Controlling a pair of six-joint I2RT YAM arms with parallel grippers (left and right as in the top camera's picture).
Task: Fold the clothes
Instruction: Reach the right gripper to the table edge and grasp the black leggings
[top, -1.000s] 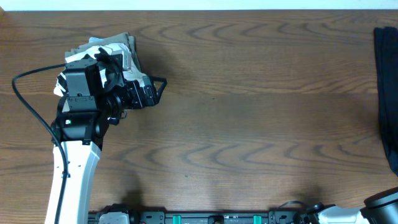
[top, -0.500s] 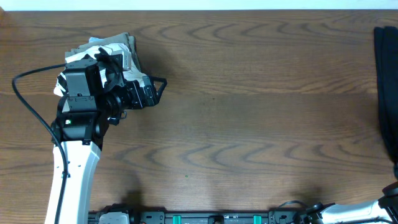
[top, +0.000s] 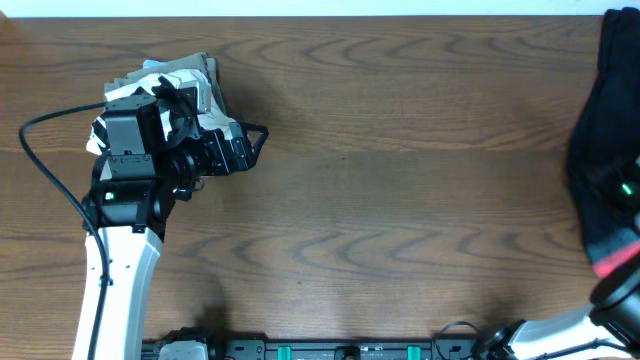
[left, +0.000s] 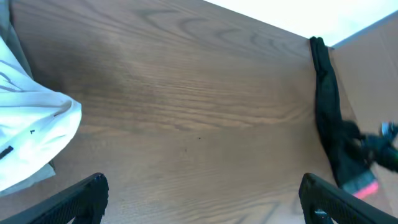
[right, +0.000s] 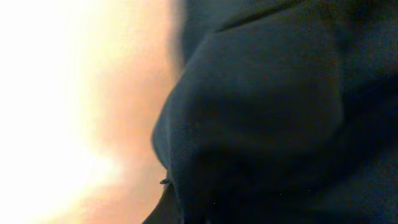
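**Right arm on the pants at the far right edge; left arm idle across the table**

- pants (top: 595, 130): black, bunched in a strip along the right edge of the table (top: 400, 200). Long axis runs front-to-back. The coral-red waistband edge (top: 612, 262) is at the end nearest the robot's base.
- right gripper (top: 615, 185): jaws together. Its wrist cam shows black fabric close up on the right and a bright blur on the left, and from overhead the cloth humps around the wrist. I read that as clamped on the pants partway along the strip. I can't see the fingers, so I can't tell how deep the bite is.
- left gripper (top: 258, 148): jaws wide apart, holding nothing. It hangs just beside the white shirt (top: 150, 85) and the khaki garment (top: 205, 70), well apart from the pants.

Relation that matters: the pants lie wholly on the right arm's side, and the bare table lies to their left. My call is a drag leftward, across the long axis, into the centre. The left arm can't help until then.
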